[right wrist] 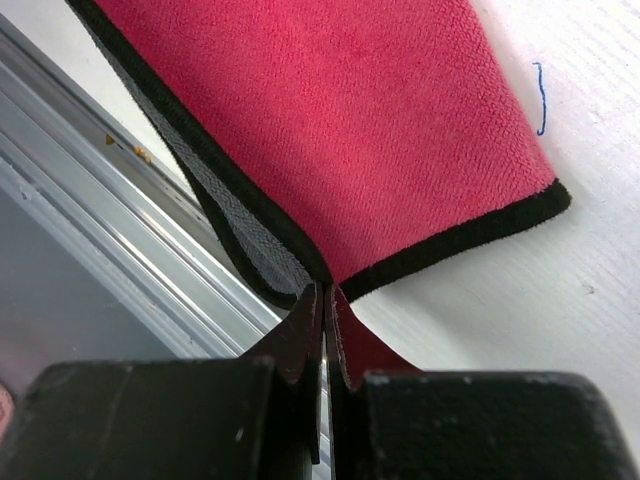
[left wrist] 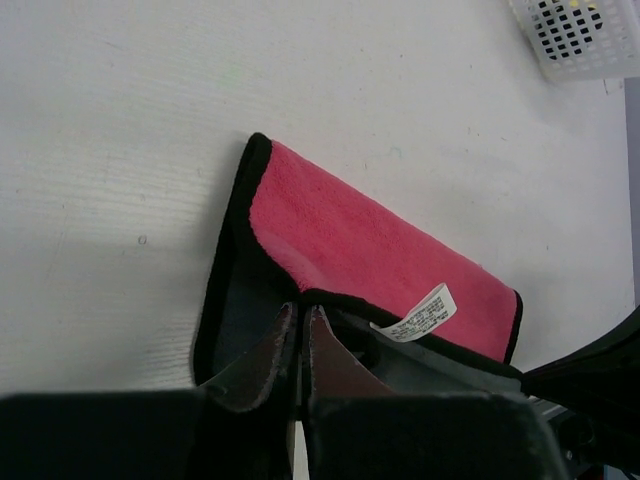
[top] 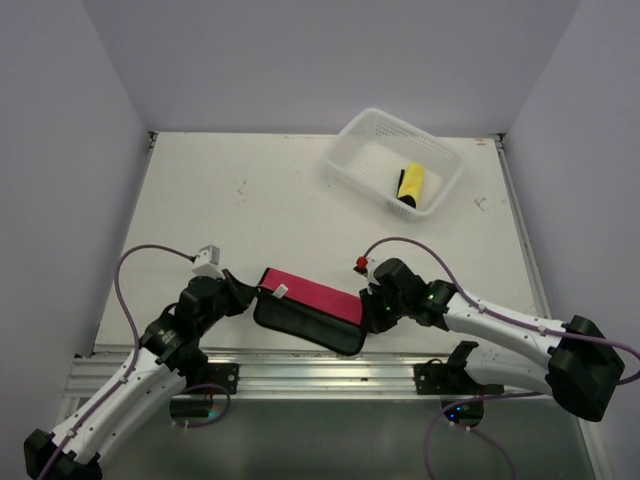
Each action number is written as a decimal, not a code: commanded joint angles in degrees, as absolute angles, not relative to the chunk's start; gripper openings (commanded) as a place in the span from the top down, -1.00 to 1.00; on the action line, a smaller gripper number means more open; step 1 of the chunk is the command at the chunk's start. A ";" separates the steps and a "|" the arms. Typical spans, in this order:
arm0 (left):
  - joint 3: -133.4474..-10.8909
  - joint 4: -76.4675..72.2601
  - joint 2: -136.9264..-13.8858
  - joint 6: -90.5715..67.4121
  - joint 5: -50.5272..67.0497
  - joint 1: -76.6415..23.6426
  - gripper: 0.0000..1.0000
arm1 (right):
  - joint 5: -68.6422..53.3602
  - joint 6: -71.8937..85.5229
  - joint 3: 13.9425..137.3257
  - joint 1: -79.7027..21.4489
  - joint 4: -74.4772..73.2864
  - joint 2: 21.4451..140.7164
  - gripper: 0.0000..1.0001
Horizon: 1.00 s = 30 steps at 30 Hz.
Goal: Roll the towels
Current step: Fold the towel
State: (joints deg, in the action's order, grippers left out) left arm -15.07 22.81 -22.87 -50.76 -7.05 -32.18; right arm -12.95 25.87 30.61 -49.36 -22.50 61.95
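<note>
- White table [top: 250, 190] boxed in by pale lavender walls; metal rail [top: 300, 365] runs along its near edge.
- White perforated basket [top: 350, 137] sits at the far right of the table, tilted in plan. One yellow-and-black rolled towel [top: 411, 185] lies inside it.
- Pink towel [top: 310, 297], black hem, grey underside, is folded at the near edge of the table, stretched between the two grippers. Pink face is up; a grey layer shows along the near side. A white label [left wrist: 418, 313] sits on the hem near the left arm's end.
- Left arm: reaches from the lower-left corner diagonally up and right, held low, wrist pointing right. Left gripper [top: 255, 293] is at the towel's left end. In the left wrist view the fingers [left wrist: 285, 345] are pressed together on the black hem.
- Right arm: stretches from the lower right toward the left, low over the table edge, elbow slightly raised. Right gripper [top: 365, 312] is at the towel's right near corner. In the right wrist view the fingers [right wrist: 300, 335] pinch the hem at that corner.
- Purple cables loop above both forearms.
</note>
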 commanded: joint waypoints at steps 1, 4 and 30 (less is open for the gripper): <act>-14.68 19.60 -22.85 -48.87 -7.91 -32.52 0.91 | -14.59 25.58 29.88 -49.83 -23.03 63.10 1.00; -14.59 19.86 -21.80 -49.22 -8.44 -32.61 0.82 | -14.85 25.58 29.79 -50.18 -22.42 63.81 1.00; -15.47 12.32 -26.79 -47.64 -8.26 -32.70 0.43 | -19.44 28.21 28.82 -53.96 -18.10 57.93 0.25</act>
State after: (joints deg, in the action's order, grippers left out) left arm -15.07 19.46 -24.05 -49.71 -8.51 -32.45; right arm -18.76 26.76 28.34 -53.71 -19.64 61.06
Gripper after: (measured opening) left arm 0.283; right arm 0.371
